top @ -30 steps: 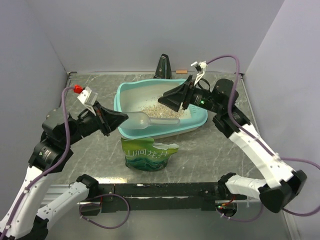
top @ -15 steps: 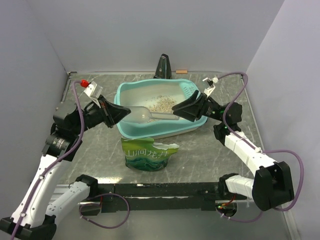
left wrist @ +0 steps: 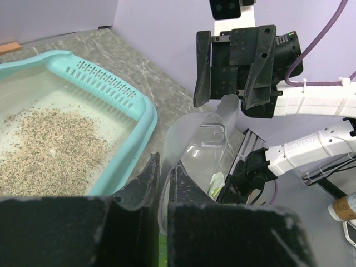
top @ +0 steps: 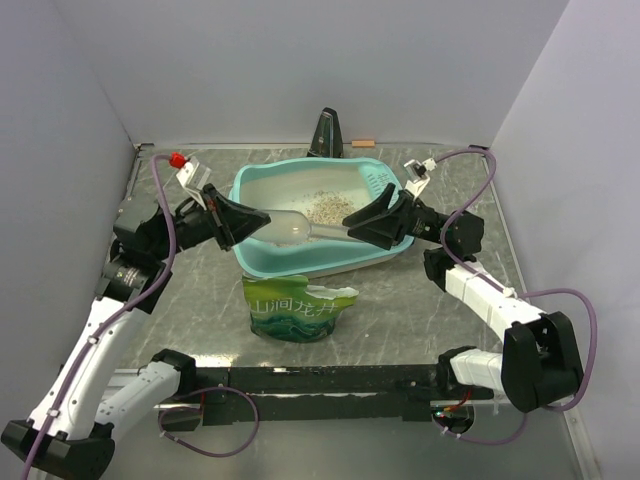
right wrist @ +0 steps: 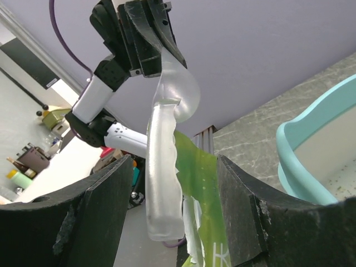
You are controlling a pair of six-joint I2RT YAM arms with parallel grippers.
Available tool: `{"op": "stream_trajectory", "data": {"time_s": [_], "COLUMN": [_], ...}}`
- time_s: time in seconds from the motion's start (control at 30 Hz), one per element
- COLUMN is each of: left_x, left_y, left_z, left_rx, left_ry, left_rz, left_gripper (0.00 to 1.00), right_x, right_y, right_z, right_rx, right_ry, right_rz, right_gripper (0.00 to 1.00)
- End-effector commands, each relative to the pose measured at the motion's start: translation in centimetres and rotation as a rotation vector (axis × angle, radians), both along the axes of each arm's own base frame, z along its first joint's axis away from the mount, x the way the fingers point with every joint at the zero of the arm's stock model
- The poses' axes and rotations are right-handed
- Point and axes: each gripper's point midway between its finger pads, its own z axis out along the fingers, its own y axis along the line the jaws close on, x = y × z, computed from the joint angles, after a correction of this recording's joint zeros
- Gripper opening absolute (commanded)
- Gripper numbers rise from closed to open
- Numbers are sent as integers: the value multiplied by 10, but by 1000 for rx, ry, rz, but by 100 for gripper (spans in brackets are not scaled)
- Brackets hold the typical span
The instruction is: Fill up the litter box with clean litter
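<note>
The litter box (top: 330,262) is teal, clean litter (top: 325,208) speckled beige-grey, scoop (top: 290,228) clear, bag (top: 295,315) green.

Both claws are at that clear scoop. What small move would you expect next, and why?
Probably the right gripper should close on the handle of the scoop. Its jaws stand open on either side of the handle, while the left gripper pinches the bowl end.

The left pincer (left wrist: 164,167) hides part of the scoop (left wrist: 203,139); the litter box (left wrist: 133,129) is cropped.
</note>
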Motion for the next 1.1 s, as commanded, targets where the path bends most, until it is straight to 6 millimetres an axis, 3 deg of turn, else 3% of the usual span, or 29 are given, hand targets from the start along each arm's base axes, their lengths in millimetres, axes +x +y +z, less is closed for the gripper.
{"op": "stream_trajectory", "data": {"time_s": [0.0,0.2,0.53,1.07], "left_x": [-1,5,11,10], "left_y": [-3,-4,-1,-1], "left_z": [15,10,3,10], "left_rx": [-32,-23,-14,-18], "left_ry": [-60,-57,-58,-80], "left_rz": [-30,-22,11,12], "left_gripper": [1,1,1,1], "right_x": [-10,-13,-17,-18], "right_y": [2,8,9,12], "right_z": [4,3,5,-5], "right_rx": [17,1,4,1], "right_ry": [-82,-86,-92,-78], "right_rz": [22,35,51,55], "right_gripper": [68,66,49,56]}}
